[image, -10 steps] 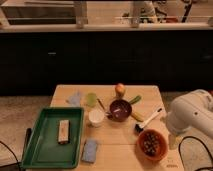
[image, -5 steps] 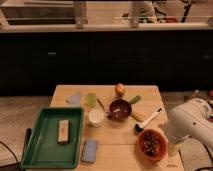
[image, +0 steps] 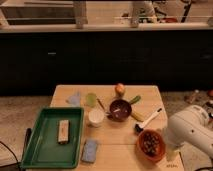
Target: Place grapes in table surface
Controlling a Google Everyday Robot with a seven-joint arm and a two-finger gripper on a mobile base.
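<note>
- Camera view puts the gripper (image: 173,150) at the edge of the light tan, plank-seamed wooden table surface (image: 117,132), below a smooth, rounded white arm housing (image: 192,129); its jaws stand wide and hold nothing.
- Small bunch of dark purple-brown round grapes (image: 151,144) lies in a glossy orange round bowl (image: 139,146), just beside the gripper.
- Green rectangular plastic tray (image: 45,150) lies well apart from it, across the table.

A dark cabinet wall (image: 100,60) stands under a pale ledge (image: 100,27), above speckled floor (image: 25,107).
</note>
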